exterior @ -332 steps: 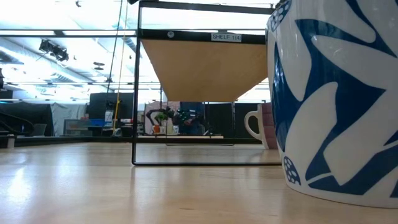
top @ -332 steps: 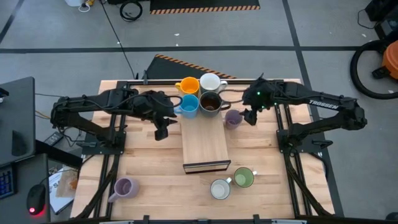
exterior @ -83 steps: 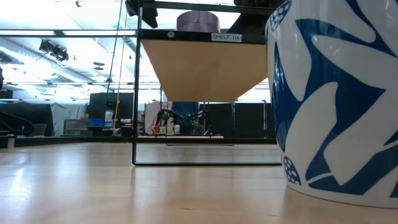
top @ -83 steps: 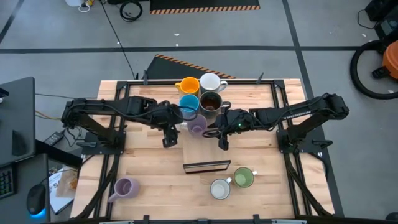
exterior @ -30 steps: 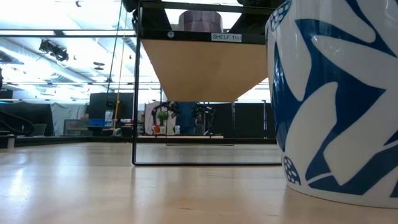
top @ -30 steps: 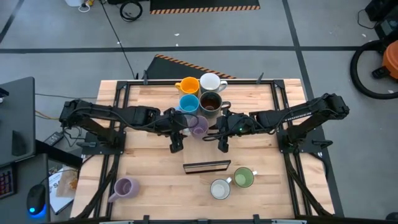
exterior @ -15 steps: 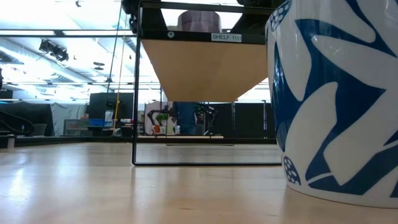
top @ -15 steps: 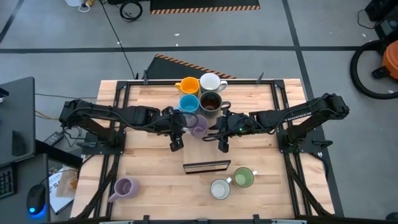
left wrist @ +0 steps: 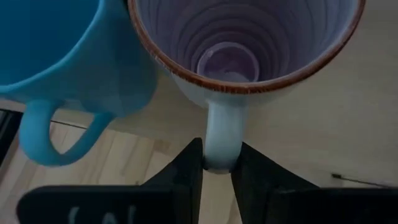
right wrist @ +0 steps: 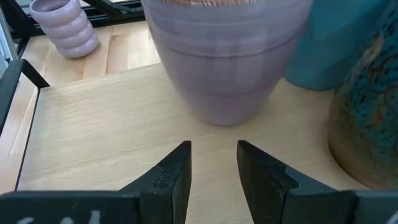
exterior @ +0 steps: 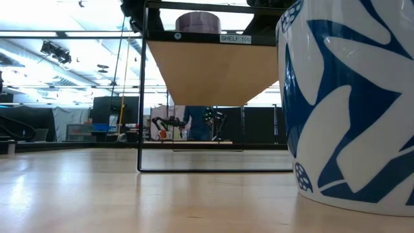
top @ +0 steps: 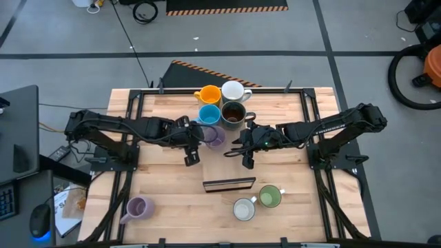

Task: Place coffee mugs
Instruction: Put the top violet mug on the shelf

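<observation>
— Mugs crowd the far end of the wooden shelf [top: 227, 165]: orange [top: 209, 94], white [top: 233, 90], blue [top: 209, 114], brown [top: 233, 115] and a lavender mug [top: 214, 136] right in front of the blue one.

— How many altogether?

— Eight: two lavender, two white, one each orange, blue, green, brown. The other three stand near the table's front edge.

— And the arms?

— The left gripper [left wrist: 217, 163] is clenched on the lavender mug's handle, which points toward the table's left edge. The right gripper [right wrist: 212, 163] sits just beside that mug, fingers apart, grasping nothing.
</observation>
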Controlling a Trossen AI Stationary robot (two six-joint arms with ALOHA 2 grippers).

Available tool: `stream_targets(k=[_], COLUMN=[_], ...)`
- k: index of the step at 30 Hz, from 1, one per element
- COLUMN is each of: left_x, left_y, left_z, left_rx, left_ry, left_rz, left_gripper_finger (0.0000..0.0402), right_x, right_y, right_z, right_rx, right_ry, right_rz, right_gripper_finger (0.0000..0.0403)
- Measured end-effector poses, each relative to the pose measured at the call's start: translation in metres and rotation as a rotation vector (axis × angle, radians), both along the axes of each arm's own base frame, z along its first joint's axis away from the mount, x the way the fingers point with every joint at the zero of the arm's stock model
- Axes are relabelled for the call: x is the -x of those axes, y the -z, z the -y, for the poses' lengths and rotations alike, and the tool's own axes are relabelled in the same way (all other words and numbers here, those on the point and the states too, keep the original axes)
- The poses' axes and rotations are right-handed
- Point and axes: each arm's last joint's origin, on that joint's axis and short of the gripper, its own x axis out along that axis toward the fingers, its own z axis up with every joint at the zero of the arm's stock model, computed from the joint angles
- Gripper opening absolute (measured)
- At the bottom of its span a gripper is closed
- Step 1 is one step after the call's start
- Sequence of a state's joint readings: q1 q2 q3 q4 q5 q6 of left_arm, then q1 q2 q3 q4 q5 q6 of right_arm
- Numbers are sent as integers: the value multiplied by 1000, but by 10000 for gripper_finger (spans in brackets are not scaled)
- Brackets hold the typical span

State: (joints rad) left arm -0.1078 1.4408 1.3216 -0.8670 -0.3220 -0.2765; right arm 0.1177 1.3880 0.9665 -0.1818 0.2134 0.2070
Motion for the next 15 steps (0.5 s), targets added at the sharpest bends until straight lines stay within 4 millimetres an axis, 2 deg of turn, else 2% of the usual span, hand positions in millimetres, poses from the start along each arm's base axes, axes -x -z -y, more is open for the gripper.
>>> stream_targets(k=[7,15], left_x=[9,11], left_y=[-3,-5], left_z=[-4,-6], left_rx=[-16,-29], left_ry=[-6,10], left_rz=[-32,-39], left_gripper_finger=[76,78], right_x=[0,-1], right_y=[0,-1], right_z=[0,0], right_rx=[-6,-10], right_ry=[4,6], right_rz=[3,11], right_gripper_finger=[134,134])
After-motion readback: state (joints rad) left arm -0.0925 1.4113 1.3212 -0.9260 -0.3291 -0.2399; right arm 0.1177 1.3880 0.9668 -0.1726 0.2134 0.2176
